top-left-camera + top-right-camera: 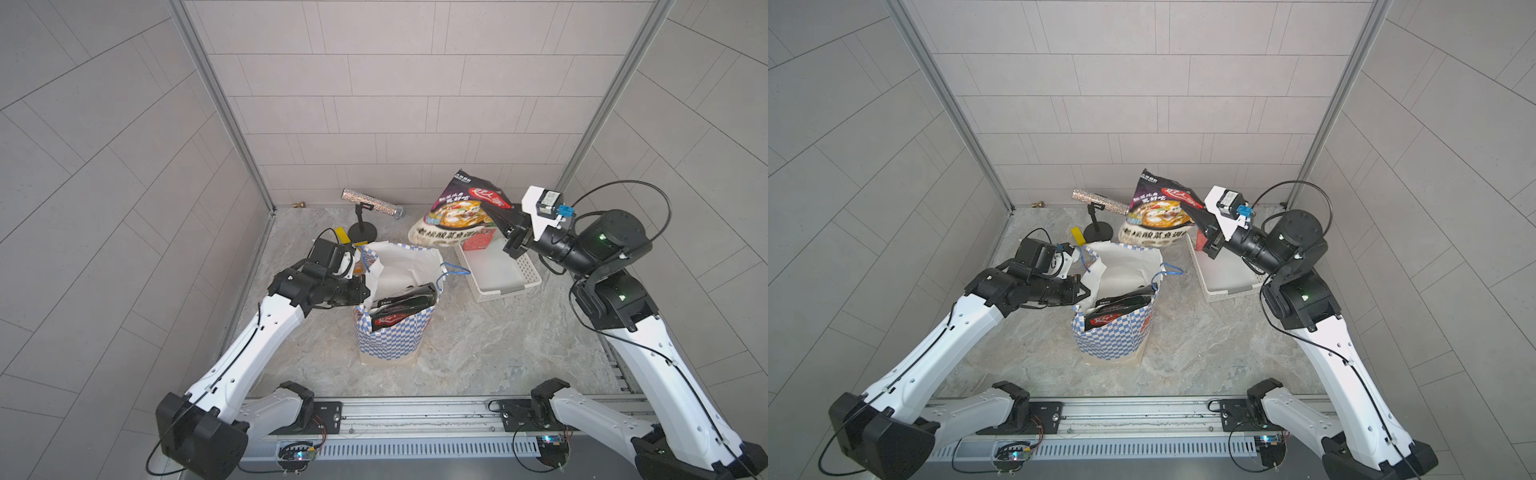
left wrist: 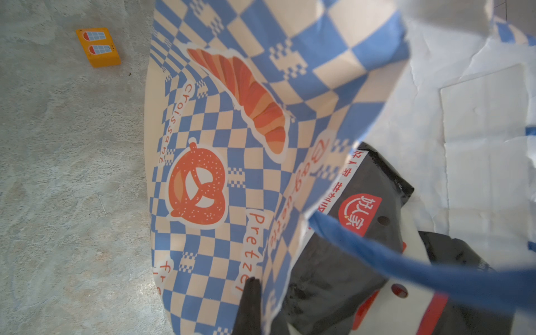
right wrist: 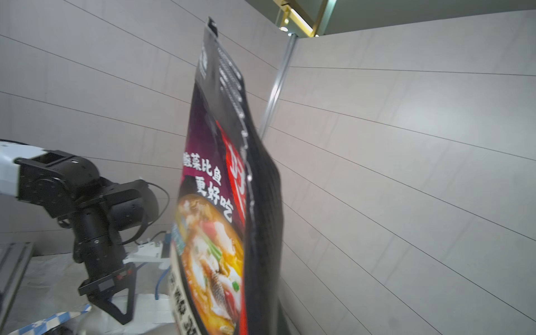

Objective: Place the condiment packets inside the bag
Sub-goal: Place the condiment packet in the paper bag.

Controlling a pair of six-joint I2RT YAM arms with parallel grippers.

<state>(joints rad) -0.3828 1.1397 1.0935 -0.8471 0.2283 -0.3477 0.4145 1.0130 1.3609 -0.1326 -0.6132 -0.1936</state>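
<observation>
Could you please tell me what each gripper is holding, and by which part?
Right gripper: the large dark packet, by its side edge. Left gripper: the bag, pinched at its rim.

This is a robotics lab test cell: 2 white-and-black arms [image 1: 257,332] sit bolted to an aluminium rail [image 1: 415,409] with exposed circuit boards [image 1: 297,455] below it, enclosed on 3 sides by grey panel walls [image 1: 395,104] on aluminium posts [image 1: 225,108], over a marble-patterned tabletop [image 1: 478,353].
</observation>
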